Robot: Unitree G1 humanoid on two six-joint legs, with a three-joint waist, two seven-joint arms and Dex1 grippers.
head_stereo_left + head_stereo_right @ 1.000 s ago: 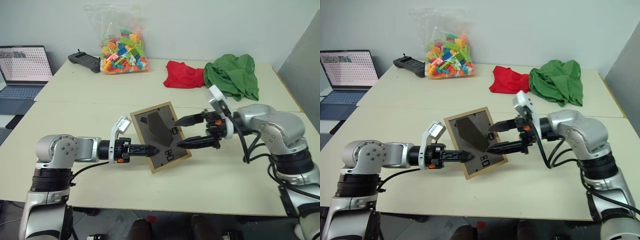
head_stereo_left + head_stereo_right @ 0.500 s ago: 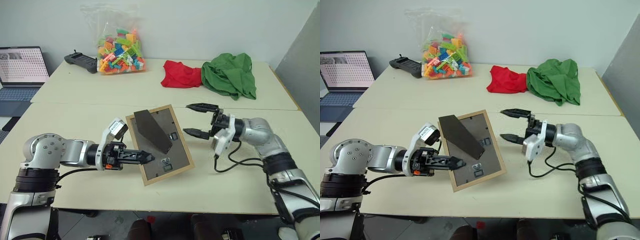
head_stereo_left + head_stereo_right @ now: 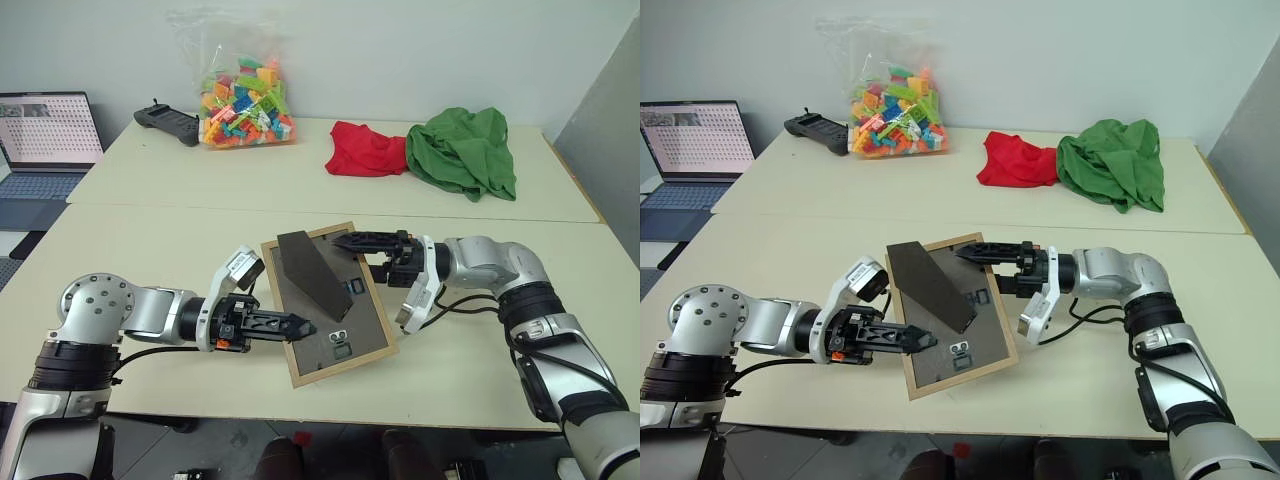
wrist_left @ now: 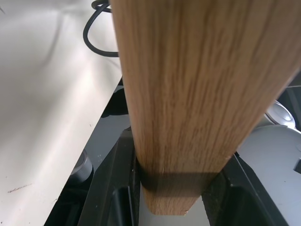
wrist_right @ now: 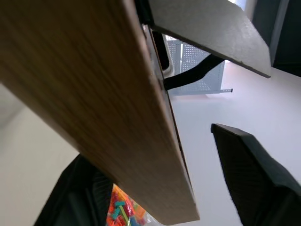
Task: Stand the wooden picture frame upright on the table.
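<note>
Far left: laptop, lid up, screen lit, on a lower surface beside the table.

Far left part of the table: black handheld controller; just right of it, a clear bag of coloured building bricks.

Near left: left gripper points right, roughly level. Its jaws are clamped narrow on the near left edge of the wooden picture frame; the left wrist view shows the light wood rail seated between the two black fingers.

Centre, near half of the table: the frame is tilted, dark grey back panel facing up toward the head camera, near corner low over the tabletop. Cannot tell whether that corner touches. The fold-out stand is swung out from the back, dark and wedge-shaped.

Right of centre: right gripper points left at the frame's far right corner. Jaws partly spread, one finger above the far edge; the right wrist view has the wood rail between the fingers with a gap to one. Grip not confirmed.

Far right of centre: red cloth, touching a crumpled green cloth to its right.
</note>
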